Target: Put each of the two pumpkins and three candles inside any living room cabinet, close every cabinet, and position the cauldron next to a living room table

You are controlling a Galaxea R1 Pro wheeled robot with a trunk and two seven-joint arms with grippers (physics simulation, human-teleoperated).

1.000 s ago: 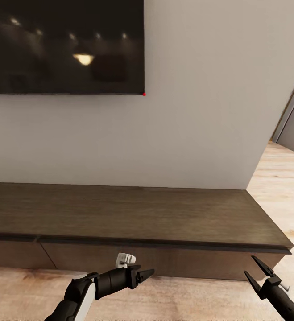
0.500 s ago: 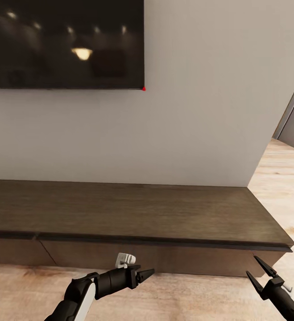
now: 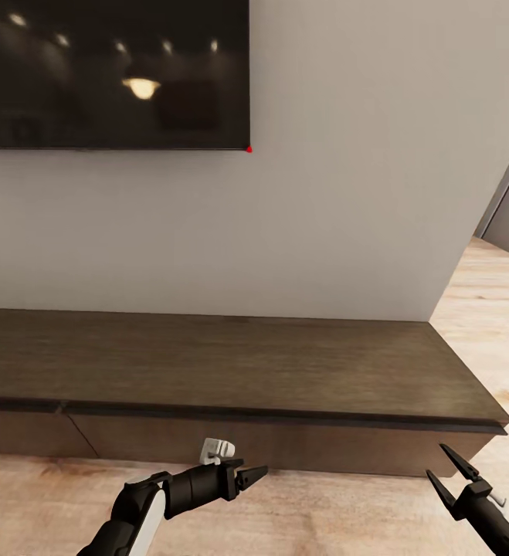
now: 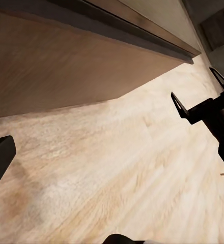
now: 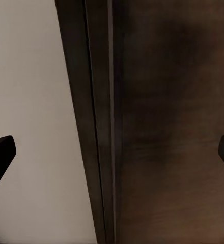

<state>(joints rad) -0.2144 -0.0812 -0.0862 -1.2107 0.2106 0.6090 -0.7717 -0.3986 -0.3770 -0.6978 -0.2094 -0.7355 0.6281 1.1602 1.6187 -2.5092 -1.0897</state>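
1. The cabinet (image 3: 239, 371), a long, low, dark brown wooden unit, runs along the grey wall (image 3: 347, 193) across the head view, its drawer fronts flush and shut along the visible stretch.
2. A black wall TV (image 3: 111, 73) hangs above the cabinet's left part, with ceiling lights reflected in its screen.
3. The left gripper (image 3: 254, 475) hangs low over the light wood plank floor (image 3: 331, 510), just in front of the cabinet's drawer front, its tips pointing right. In the head view its fingers look close together and hold nothing, though the left wrist view shows a dark fingertip (image 4: 0, 160) at each side edge of the frame, so it is open.
4. The right gripper (image 3: 446, 467) sits near the cabinet's right end with its two pointed fingers spread apart and empty.
5. The right wrist view looks at the cabinet's dark edge (image 5: 99, 127) against the pale wall.
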